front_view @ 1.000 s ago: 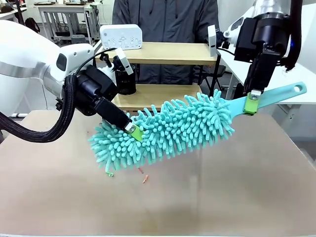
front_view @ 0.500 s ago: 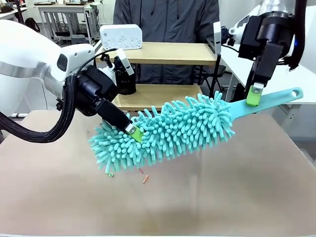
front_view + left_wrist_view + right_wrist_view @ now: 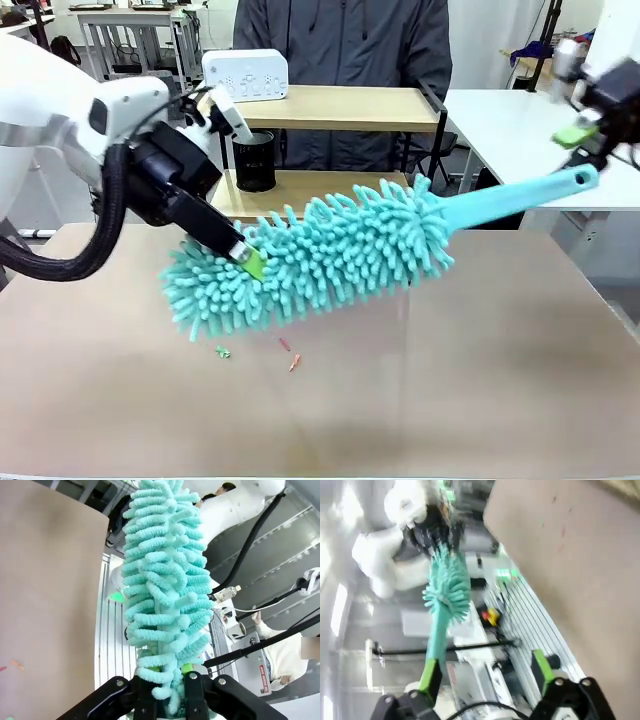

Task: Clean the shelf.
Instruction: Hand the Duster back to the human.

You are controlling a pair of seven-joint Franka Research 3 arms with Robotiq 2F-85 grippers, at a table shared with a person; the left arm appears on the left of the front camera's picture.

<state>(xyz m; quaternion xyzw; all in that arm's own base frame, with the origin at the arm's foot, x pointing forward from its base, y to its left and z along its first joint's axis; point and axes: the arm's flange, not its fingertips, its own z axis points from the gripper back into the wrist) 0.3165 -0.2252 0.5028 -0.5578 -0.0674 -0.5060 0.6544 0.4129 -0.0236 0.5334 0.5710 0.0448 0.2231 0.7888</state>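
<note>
Left tool clamps the soft, light duster mid-fluff above the counter, right tool spread wide off its stiff handle, the better hold; shelf stands behind.

Blurred teal duster, spread green-padded fingers

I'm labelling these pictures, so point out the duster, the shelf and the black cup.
duster point(image 3: 330, 250), front view, middle of the fluffy head
shelf point(image 3: 340, 107), front view, bare part of the top board
black cup point(image 3: 255, 165), front view, its side wall
</note>
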